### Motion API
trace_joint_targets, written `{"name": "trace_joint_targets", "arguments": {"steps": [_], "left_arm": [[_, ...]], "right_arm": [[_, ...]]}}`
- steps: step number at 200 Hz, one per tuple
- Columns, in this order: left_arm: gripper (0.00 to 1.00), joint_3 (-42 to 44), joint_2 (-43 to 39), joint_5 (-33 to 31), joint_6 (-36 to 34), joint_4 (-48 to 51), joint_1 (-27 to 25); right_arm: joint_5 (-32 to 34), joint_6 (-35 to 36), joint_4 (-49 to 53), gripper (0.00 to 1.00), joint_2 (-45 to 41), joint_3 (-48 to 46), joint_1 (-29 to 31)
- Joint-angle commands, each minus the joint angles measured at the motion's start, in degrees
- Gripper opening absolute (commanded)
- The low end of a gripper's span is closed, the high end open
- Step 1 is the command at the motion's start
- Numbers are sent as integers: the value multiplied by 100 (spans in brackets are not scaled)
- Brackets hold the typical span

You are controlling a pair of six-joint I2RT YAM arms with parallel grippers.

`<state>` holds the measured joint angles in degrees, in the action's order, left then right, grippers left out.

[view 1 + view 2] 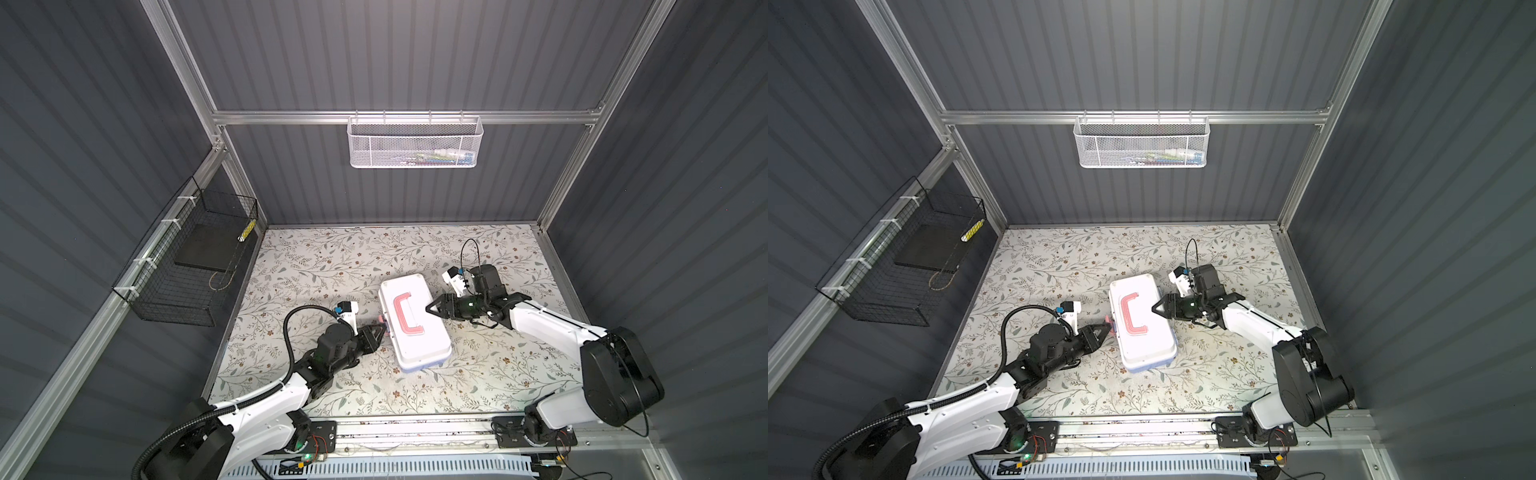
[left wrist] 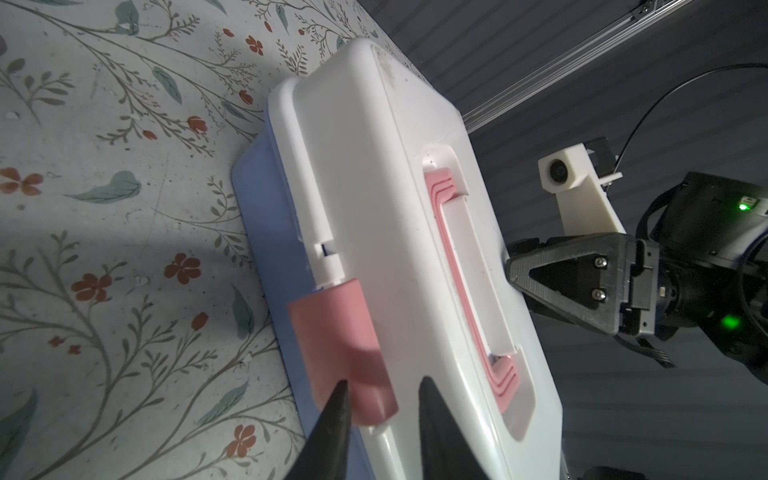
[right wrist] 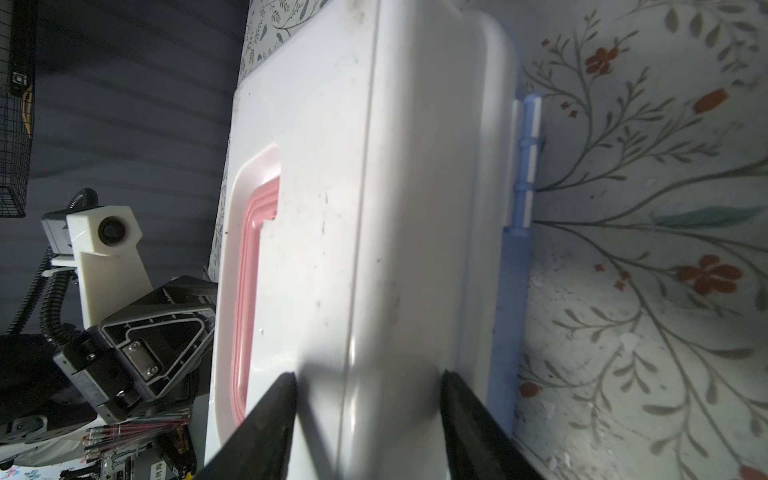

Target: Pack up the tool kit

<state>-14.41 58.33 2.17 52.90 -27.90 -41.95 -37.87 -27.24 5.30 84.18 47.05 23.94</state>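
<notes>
The tool kit [image 1: 419,349] [image 1: 1148,345] lies shut on the floral table, white lid up, pink handle [image 1: 405,313] folded flat, light-blue base [image 2: 266,232] beneath. My left gripper [image 1: 383,330] [image 2: 382,380] is at its left side, part open, its fingers astride the pink latch [image 1: 380,319] [image 2: 336,332], not gripping it. Across the box, my right gripper [image 1: 428,309] [image 3: 368,374] stands open, turned on edge, straddling the lid's right edge. One of its fingers lies over the lid top, its partner beside the lid's side wall.
A white mesh basket [image 1: 413,143] holding small items hangs on the back rail. A black wire basket [image 1: 187,266] with a dark pad hangs on the left wall. The box's blue hinges [image 3: 525,166] face the right arm. Floral table [image 1: 332,257] surrounds the box.
</notes>
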Motion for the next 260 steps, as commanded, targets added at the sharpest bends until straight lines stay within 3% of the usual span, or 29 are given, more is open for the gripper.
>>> {"name": "trace_joint_targets", "arguments": {"steps": [1,62,93,120,260], "left_arm": [[30,-185,-67,20,-167,95,-18],[28,-185,1,46,-175,81,-19],[17,-204,28,72,-184,47,-15],[15,-234,95,106,-193,17,-22],[12,-255,482,266,-195,-300,-22]], "right_arm": [[-380,-24,98,57,204,6,131],[-428,-24,90,57,247,15,136],[-430,-26,97,57,250,6,130],[-427,-18,105,57,257,6,131],[-426,0,131,57,301,41,137]]}}
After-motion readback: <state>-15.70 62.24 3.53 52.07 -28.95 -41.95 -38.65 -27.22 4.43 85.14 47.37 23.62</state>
